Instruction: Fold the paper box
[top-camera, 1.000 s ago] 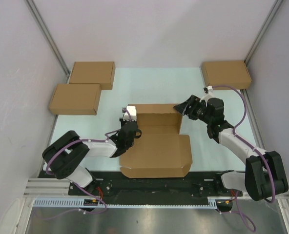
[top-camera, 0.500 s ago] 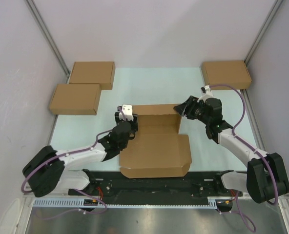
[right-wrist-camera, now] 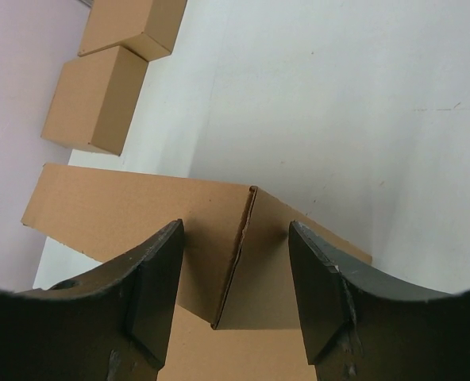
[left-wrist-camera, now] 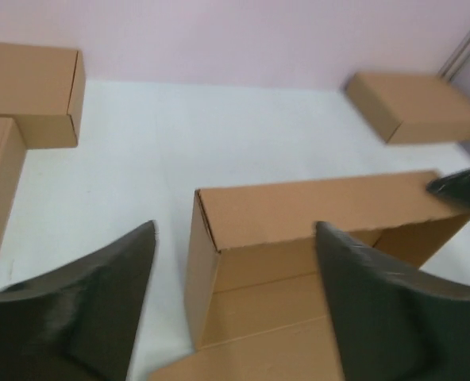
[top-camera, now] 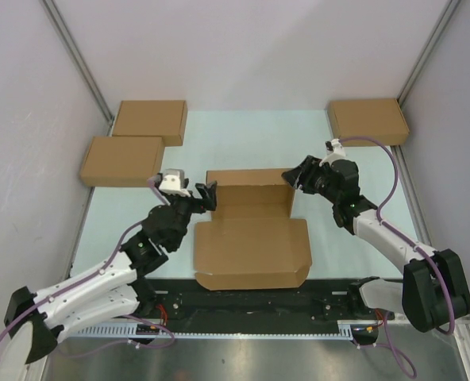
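Observation:
The paper box [top-camera: 251,248] lies mid-table, half formed: back wall and two side walls upright, the front panel flat toward the arm bases. My left gripper [top-camera: 206,194] hangs open just off the box's back-left corner, touching nothing. In the left wrist view that gripper [left-wrist-camera: 235,230] frames the corner and back wall of the paper box [left-wrist-camera: 314,206]. My right gripper [top-camera: 293,179] is at the back-right corner. In the right wrist view its fingers [right-wrist-camera: 159,278] stand apart on either side of the corner seam of the paper box [right-wrist-camera: 124,206], with gaps showing.
Two closed brown boxes [top-camera: 149,121] [top-camera: 122,160] sit at the back left and one [top-camera: 367,121] at the back right. Pale walls and metal posts close in the table on three sides. A black rail runs along the near edge.
My left gripper opened, let go of the box's left wall and drew back to the left. The right gripper stayed at the back-right corner, barely shifting.

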